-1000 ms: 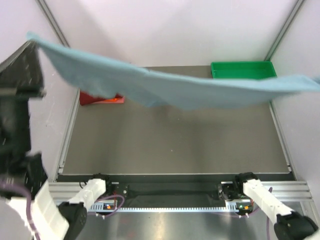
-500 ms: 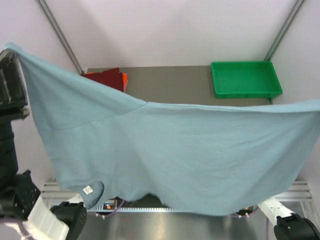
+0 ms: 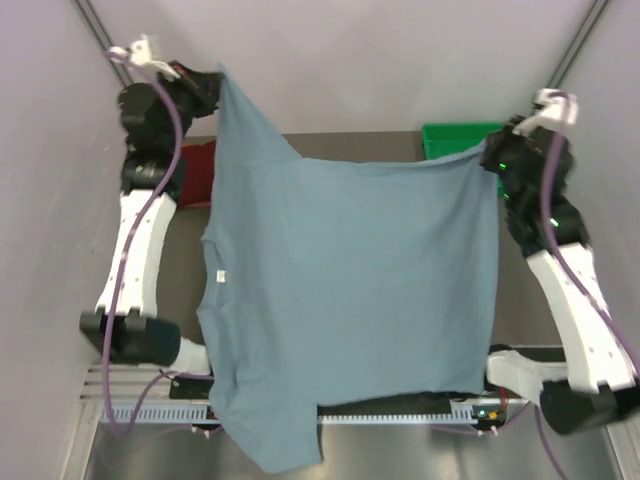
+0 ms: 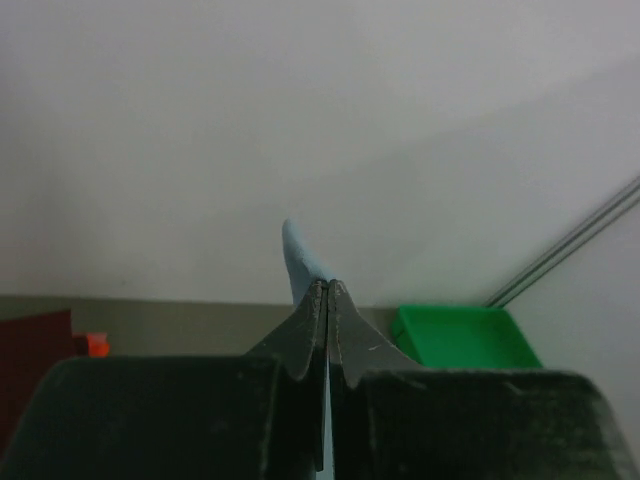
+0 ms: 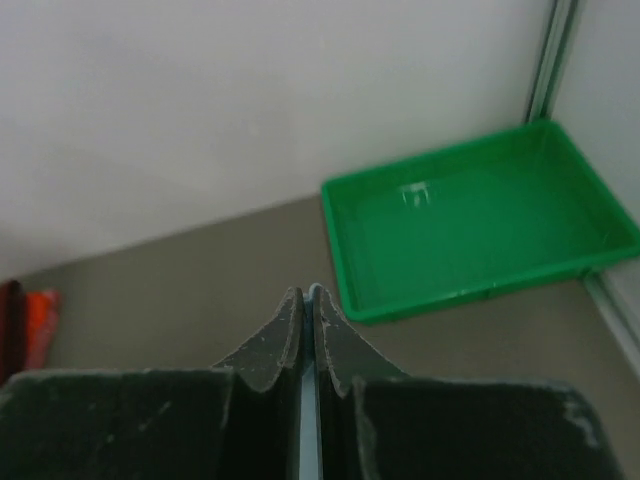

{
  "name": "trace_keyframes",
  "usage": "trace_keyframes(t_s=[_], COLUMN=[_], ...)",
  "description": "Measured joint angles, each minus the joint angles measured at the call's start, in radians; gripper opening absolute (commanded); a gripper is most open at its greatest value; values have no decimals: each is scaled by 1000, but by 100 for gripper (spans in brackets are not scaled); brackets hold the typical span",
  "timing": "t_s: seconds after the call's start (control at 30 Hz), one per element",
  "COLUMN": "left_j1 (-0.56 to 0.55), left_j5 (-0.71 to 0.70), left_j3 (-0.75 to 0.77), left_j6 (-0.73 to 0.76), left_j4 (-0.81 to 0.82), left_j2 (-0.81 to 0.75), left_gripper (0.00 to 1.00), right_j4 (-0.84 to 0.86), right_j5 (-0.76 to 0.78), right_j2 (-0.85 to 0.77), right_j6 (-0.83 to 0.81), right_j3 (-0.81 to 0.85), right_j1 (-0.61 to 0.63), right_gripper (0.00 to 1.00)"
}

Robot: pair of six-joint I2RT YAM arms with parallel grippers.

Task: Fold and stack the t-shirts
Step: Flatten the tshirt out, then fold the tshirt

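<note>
The grey-blue t-shirt (image 3: pixel 350 300) hangs spread out between my two raised arms and covers most of the table. My left gripper (image 3: pixel 215 82) is shut on its upper left corner; a tip of blue cloth (image 4: pixel 300 262) sticks out past the gripper (image 4: pixel 328 288). My right gripper (image 3: pixel 487 157) is shut on the upper right corner; a blue edge shows between its jaws in the right wrist view (image 5: pixel 308 295). The dark red t-shirt (image 3: pixel 198 170) lies folded at the far left, mostly hidden behind the cloth. An orange t-shirt edge (image 5: pixel 40 315) shows beside it.
A green plastic tray (image 3: pixel 455 140) stands at the back right, partly behind the shirt and the right arm; it also shows in the right wrist view (image 5: pixel 480 235). White walls and metal corner posts close in the table. The shirt's lower hem hangs over the near rail (image 3: pixel 400 410).
Both arms have swung down and inward with the shirt. The cloth, which was stretched wide across the view, now hangs narrower and taller between the two grippers.
</note>
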Motion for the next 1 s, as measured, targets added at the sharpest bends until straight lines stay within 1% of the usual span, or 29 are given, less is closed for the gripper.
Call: trace_keyframes(t_s=[0.1,0.2,0.33,0.5,0.6,0.7,0.87,1.0], left_j1=[-9,-19,-29,-29,-29,-29,-29,-29], left_j5=[0,1,12,24,32,34,-3,-27], left_j3=[-55,-58,-46,7,16,15,-80,-92], left_j6=[33,71,128,184,204,211,222,243], left_j4=[63,109,165,203,212,224,233,209], left_j2=[175,327,486,626,653,649,573,526], left_gripper=[0,0,0,0,0,0,0,0], right_j4=[105,188,319,451,487,497,498,487], right_j5=[-44,-96,-185,-291,-340,-373,-408,-474], right_j2=[172,335,493,667,727,749,750,760], right_j6=[2,20,48,72,89,98,100,99], right_j3=[-89,-125,-125,-78,-66,-66,-59,-11], right_j1=[-35,-87,-144,-173,-193,-227,-267,-274], right_gripper=[0,0,0,0,0,0,0,0])
